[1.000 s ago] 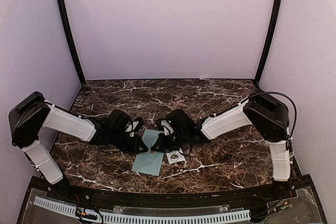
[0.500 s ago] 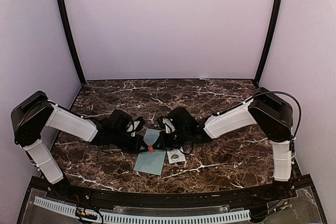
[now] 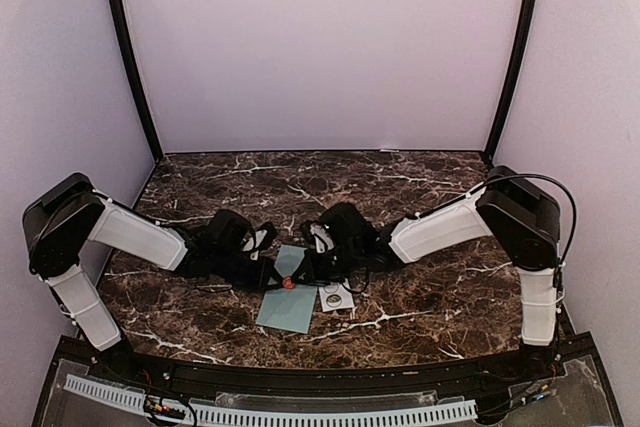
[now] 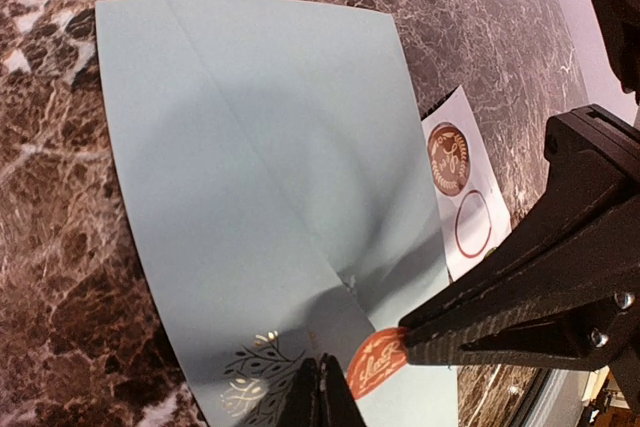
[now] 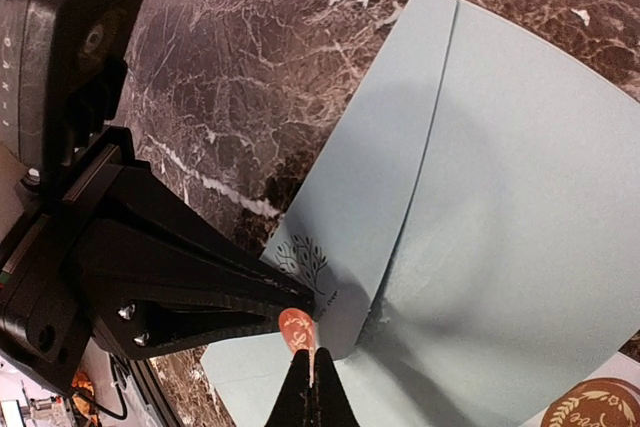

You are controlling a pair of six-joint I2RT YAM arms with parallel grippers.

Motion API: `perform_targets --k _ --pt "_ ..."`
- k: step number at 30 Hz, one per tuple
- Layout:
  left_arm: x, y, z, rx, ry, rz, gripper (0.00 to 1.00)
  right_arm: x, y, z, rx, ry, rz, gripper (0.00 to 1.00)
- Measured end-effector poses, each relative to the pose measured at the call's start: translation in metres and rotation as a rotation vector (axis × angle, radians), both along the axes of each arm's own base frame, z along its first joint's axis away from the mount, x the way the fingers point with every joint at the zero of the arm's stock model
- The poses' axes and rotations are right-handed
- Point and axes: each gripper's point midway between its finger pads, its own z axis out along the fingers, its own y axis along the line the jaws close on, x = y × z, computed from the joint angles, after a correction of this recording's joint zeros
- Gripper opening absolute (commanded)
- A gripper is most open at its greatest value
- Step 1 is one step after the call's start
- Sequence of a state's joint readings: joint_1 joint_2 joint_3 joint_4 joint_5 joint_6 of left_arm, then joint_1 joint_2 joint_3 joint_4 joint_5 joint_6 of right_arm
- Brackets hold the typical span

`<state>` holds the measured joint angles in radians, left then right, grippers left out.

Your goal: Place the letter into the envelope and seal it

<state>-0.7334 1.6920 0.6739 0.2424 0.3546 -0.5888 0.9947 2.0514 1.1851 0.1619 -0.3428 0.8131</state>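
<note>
Sealing step in hand. Envelope [image 3: 285,299] flat on tabletop [image 3: 420,187], flap folded down.
Your left tool [image 4: 318,392], closed and empty, sits at envelope's flap tip.
Your right tool [image 5: 307,372] pinches red seal sticker [image 5: 297,329] over same tip.
Next: press sticker across flap edge, then let go.

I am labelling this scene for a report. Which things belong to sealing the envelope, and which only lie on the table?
In the job: envelope; round red sticker, held by the right gripper at the flap tip; left gripper, shut beside it.
Lying about: white sticker strip, beside the envelope.
</note>
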Motion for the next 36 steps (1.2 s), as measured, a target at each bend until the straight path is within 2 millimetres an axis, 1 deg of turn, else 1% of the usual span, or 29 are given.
perform_targets --k 9,14,20,25,29,34,36 --pt "0.0 0.0 0.0 0.0 0.0 0.0 0.02 0.002 -0.006 -0.006 -0.046 0.007 -0.02 0.0" --pt "0.0 0.0 0.0 0.0 0.0 0.0 0.03 0.003 -0.006 -0.009 -0.055 0.007 -0.025 0.0" --pt "-0.001 -0.001 0.001 -0.004 0.003 -0.003 0.09 0.005 -0.007 -0.014 -0.069 0.003 -0.036 0.0" --pt "-0.001 -0.003 0.003 -0.015 0.005 -0.009 0.2 0.006 -0.006 -0.013 -0.07 -0.001 -0.036 0.0" --pt "-0.001 -0.004 0.005 -0.024 0.008 -0.007 0.24 0.006 -0.007 -0.014 -0.076 0.0 -0.038 0.0" --pt "-0.001 -0.006 0.006 -0.03 0.009 -0.005 0.27 0.006 -0.008 -0.017 -0.083 0.004 -0.038 0.0" --pt "-0.001 -0.006 0.006 -0.031 0.01 -0.004 0.32 0.006 -0.008 -0.018 -0.084 0.005 -0.038 0.0"
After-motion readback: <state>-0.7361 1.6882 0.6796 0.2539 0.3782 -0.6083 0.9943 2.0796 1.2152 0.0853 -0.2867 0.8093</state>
